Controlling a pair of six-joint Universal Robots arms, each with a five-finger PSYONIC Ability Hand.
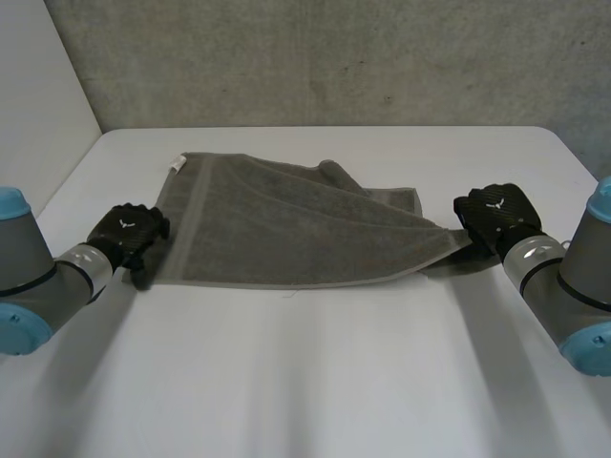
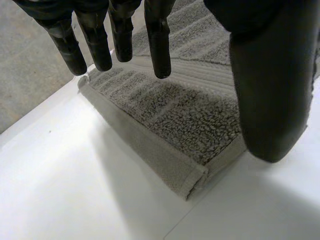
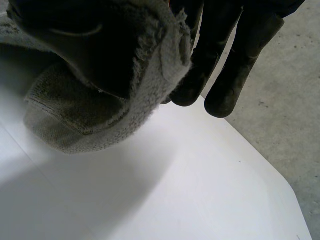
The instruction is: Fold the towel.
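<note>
- You are looking down at a grey towel (image 1: 286, 229) that is lying across the middle of a white table (image 1: 305, 382). It is spreading flat at its left side and rumpling into folds toward its right.
- A small white tag (image 1: 178, 165) is showing at the towel's far left corner.
- Your left hand (image 1: 127, 234) is sitting at the towel's near left corner. In the left wrist view its fingers (image 2: 159, 40) are reaching out straight over the hemmed corner of the towel (image 2: 190, 115). The thumb (image 2: 270, 90) is standing well apart from them, with nothing gripped between; the corner is lying flat on the table.
- Your right hand (image 1: 495, 215) is sitting at the towel's right corner, which is tapering to a point toward it.
- In the right wrist view a bunched fold of towel (image 3: 75, 120) is being pinched between the thumb and the fingers (image 3: 235, 75), so this hand is clamping the cloth.
- A grey wall (image 1: 334, 57) is running behind the table.
</note>
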